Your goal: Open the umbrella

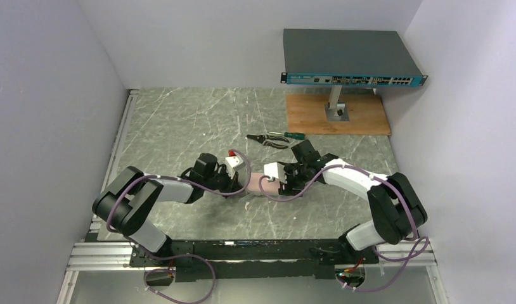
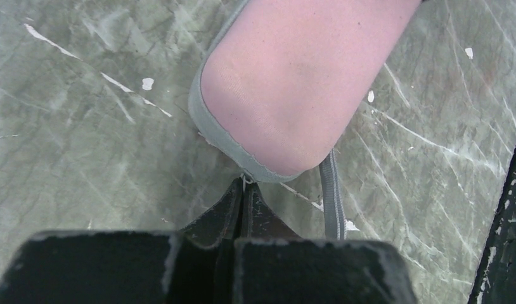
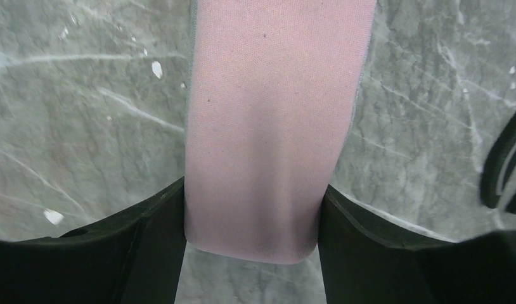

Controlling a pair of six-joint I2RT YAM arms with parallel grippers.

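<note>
L claw pinched tight, tips touching grey rim of pale pink folded fabric umbrella just ahead; can't tell if it's nipped. R claw part-open, clamping its body. Hold R firm, pull L straight away, slowly.

umbrella: pink cloth, fine weave, matt; gry fabric hem. bench: gry-green stone-look surf., smooth, slight sheen, white chips. left hand: blk plastic, matt, scuffed edges. board, far-right corner: bare wood.
</note>
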